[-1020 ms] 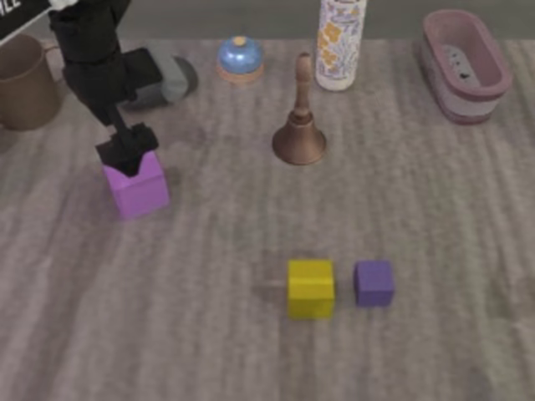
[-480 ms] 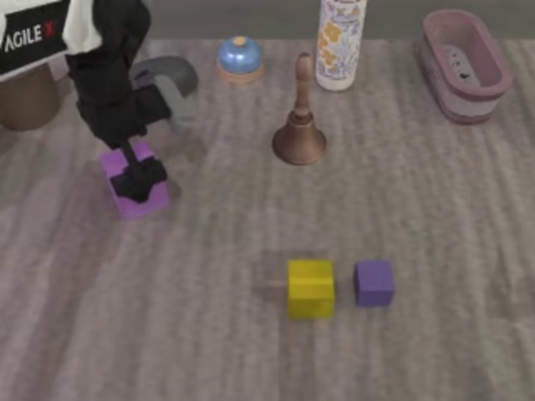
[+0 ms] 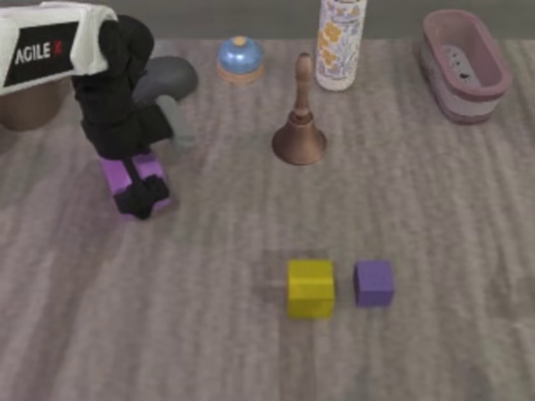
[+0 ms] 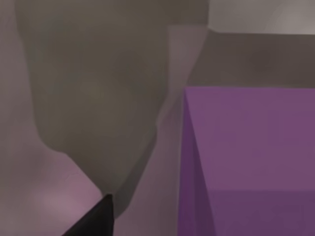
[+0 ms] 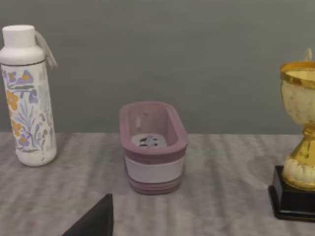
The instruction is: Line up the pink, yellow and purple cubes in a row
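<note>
The pink cube (image 3: 113,177) rests on the table at the left, and in the left wrist view it (image 4: 246,147) fills one side. My left gripper (image 3: 140,196) is lowered over it, open, with its fingers straddling the cube; one finger (image 4: 101,221) shows, apart from the cube's face. The yellow cube (image 3: 310,287) and the smaller purple cube (image 3: 373,282) sit side by side near the front middle, a small gap between them. My right arm is out of the top view; its wrist view shows one dark finger (image 5: 101,221) above the table, holding nothing.
Along the back stand a brown cup (image 3: 21,104), a grey object (image 3: 171,79), a blue call bell (image 3: 240,57), a bronze hand bell (image 3: 299,125), a flowered bottle (image 3: 339,42) and a pink oval tub (image 3: 465,65). A gold trophy (image 5: 300,147) stands beside the tub.
My left arm has swung in and lowered, bringing its gripper from the pink cube's back edge down over the cube. The cubes have not moved.
</note>
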You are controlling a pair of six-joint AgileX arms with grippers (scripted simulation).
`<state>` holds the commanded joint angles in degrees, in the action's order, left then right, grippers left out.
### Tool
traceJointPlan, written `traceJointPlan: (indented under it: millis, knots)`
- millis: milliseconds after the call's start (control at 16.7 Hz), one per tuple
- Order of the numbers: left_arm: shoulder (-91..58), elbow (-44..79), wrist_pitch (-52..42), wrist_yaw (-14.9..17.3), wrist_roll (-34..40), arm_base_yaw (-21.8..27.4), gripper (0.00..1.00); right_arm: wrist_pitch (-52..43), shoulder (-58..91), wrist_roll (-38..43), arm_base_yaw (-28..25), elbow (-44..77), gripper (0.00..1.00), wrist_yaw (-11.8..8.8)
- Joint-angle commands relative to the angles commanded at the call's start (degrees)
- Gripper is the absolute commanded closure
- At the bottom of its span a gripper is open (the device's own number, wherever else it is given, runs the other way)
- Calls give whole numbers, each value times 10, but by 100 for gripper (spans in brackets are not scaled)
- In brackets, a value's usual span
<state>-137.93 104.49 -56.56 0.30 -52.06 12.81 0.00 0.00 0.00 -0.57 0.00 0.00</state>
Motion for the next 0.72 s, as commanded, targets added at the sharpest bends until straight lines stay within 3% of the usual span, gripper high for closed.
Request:
traceJointPlan:
  millis: [720]
  knots:
    - [0, 0, 0, 0, 0, 0, 98, 0, 0, 0, 0, 0, 0, 0]
